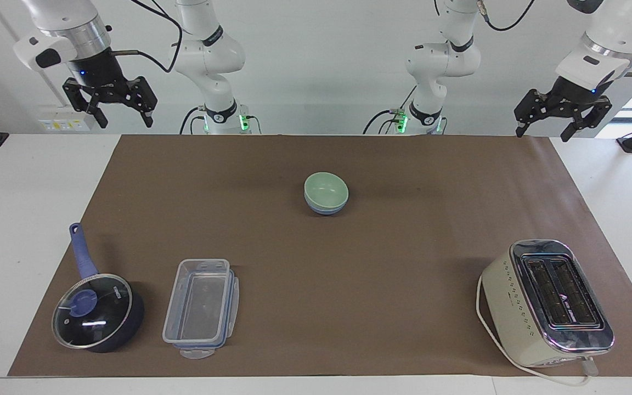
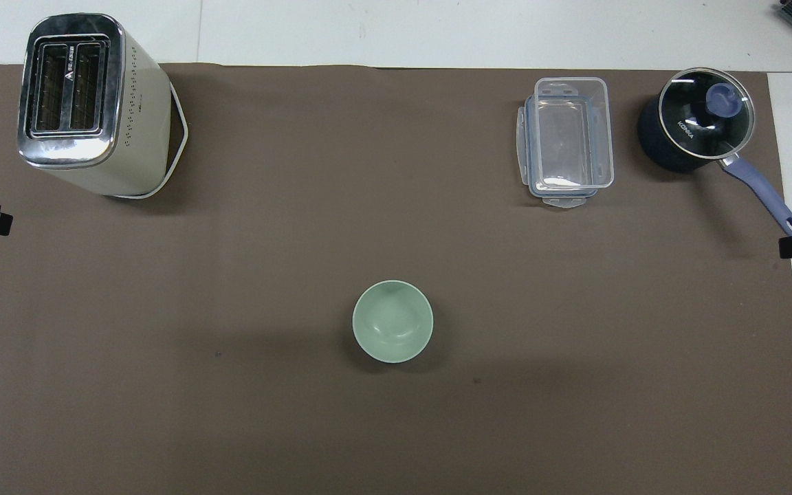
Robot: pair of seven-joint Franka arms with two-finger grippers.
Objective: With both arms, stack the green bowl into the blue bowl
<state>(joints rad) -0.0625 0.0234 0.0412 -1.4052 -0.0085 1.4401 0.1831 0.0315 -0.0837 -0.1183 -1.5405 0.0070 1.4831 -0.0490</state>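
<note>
Facing and overhead views of the table with the stack made. The green bowl [image 1: 326, 190] sits nested upright inside the blue bowl [image 1: 325, 208], of which only a band of wall shows beneath the green rim; from overhead the green bowl [image 2: 392, 321] hides the blue one entirely. The pair rests on the brown mat [image 1: 393, 263], roughly midway between the two grippers and well apart from the fingers of either.

The left gripper [image 1: 559, 133] hangs over the mat's corner at the left arm's end of the table, fingers apart and holding nothing. The right gripper [image 1: 123, 121] hangs high over the table's edge at the right arm's end, fingers likewise spread and empty. With both hands raised, open and clear of the bowls, the stacking appears complete, the arms parked where they cannot disturb the stack.

Other items, all lying well apart from both sets of fingers: a lidded saucepan [image 1: 98, 312], a clear plastic food container [image 1: 202, 307] just beside it, and a cream two-slot toaster [image 1: 547, 303] with its cord.
</note>
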